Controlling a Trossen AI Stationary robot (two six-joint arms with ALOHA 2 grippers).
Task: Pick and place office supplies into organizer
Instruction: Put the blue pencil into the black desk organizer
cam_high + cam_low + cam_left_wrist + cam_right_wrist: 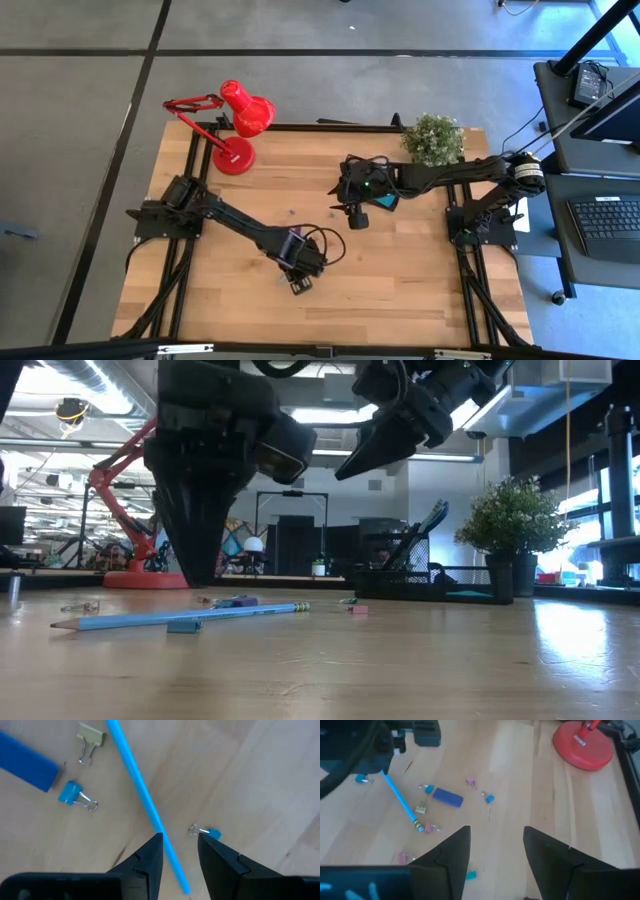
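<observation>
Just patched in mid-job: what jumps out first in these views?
The left gripper is down at the table with its open fingers either side of a blue pencil, small binder clips scattered nearby. At the table's back left stands a red lamp; the right gripper hangs open above the organizer, beside the plant.

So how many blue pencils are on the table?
1. The pencil lies flat under the left gripper, between its open fingers. Others may hide in the organizer.

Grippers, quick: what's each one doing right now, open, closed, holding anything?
Left gripper: open, jaws straddling the blue pencil on the table, not yet clamped.
Right gripper: open, empty, held above the table.
</observation>
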